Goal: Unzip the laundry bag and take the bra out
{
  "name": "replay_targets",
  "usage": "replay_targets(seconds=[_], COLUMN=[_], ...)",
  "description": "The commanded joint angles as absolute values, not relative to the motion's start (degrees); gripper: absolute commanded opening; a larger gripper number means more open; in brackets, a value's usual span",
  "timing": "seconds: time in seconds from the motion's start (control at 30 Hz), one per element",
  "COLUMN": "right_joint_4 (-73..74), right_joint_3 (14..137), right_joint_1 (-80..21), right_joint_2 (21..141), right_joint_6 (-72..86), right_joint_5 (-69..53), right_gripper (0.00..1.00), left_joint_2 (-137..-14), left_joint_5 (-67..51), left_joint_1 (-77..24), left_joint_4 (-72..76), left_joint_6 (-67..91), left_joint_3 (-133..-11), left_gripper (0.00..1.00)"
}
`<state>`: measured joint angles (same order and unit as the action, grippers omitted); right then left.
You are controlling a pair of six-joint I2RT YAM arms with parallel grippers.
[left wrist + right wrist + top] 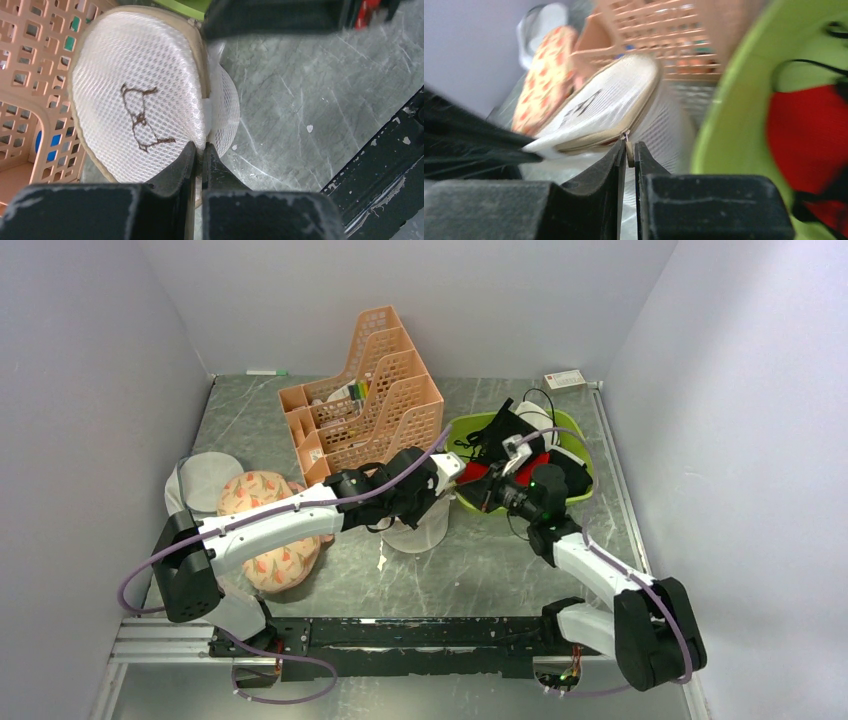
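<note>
Two claws on one laundry bag (pixel 135 100), mid-counter (pixel 300 100). I hold left claw (pixel 200 150) clenched on its rim. Right claw (pixel 630 150) pinches the zipper pull (pixel 628 146), zip seam running leftward from it. Bra unseen, presumably inside.

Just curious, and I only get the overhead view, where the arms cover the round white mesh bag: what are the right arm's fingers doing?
Observer: The right fingers pinch the small metal zipper pull at the beige rim of the round white mesh laundry bag.
Operator: And the left ones?
Observer: The left fingers clamp the bag's beige rim.
Operator: Any marking on it?
Observer: A black bra outline on its round face.
</note>
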<state>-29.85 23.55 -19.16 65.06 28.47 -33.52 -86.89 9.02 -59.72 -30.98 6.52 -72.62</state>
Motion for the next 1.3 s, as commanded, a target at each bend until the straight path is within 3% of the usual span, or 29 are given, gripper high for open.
replay_targets(seconds=[0.0,0.13,0.23,0.3,0.47,0.63,0.8,1.1,1.27], right_joint_4=[-23.5,-28.5,-31.4,-30.9,-29.0,-31.5,-31.8,-28.2,-24.3], right_joint_3=[24.9,24.6,22.2,21.3,20.5,19.3,19.5,20.2,21.0], right_joint_1=[-10.8,-11.0,-13.0,-15.0,-18.7,-20.9,-23.3,-25.2,-25.1], right_joint_2=[64.4,66.6,65.4,63.3,58.2,55.0,54.0,52.4,53.6], right_joint_6=[27.1,25.4,27.5,27.7,29.2,33.3,34.7,33.6,32.8], right_joint_5=[-29.5,-43.9,-47.2,-46.1,-43.4,-42.8,-42.1,-40.0,-36.2], right_gripper=[0.00,0.00,0.00,0.00,0.00,0.00,0.00,0.00,0.00], left_joint_2=[-86.8,-87.6,-87.3,-86.6,-83.4,-80.2,-81.8,-83.1,-81.9], left_joint_5=[11.4,15.0,14.8,13.3,7.2,2.6,2.1,6.0,5.8], left_joint_1=[-59.6,-59.6,-59.5,-59.6,-59.5,-59.5,-59.5,-59.5,-59.5], left_joint_4=[-31.4,-32.3,-32.1,-31.5,-28.8,-25.0,-25.0,-26.8,-26.1], left_joint_6=[6.1,6.8,6.7,6.2,4.9,5.5,6.8,6.4,5.3], left_joint_3=[-72.8,-73.3,-73.2,-72.7,-71.2,-68.7,-69.2,-70.0,-69.3], left_gripper=[0.07,0.07,0.14,0.24,0.63,0.74,0.70,0.40,0.17])
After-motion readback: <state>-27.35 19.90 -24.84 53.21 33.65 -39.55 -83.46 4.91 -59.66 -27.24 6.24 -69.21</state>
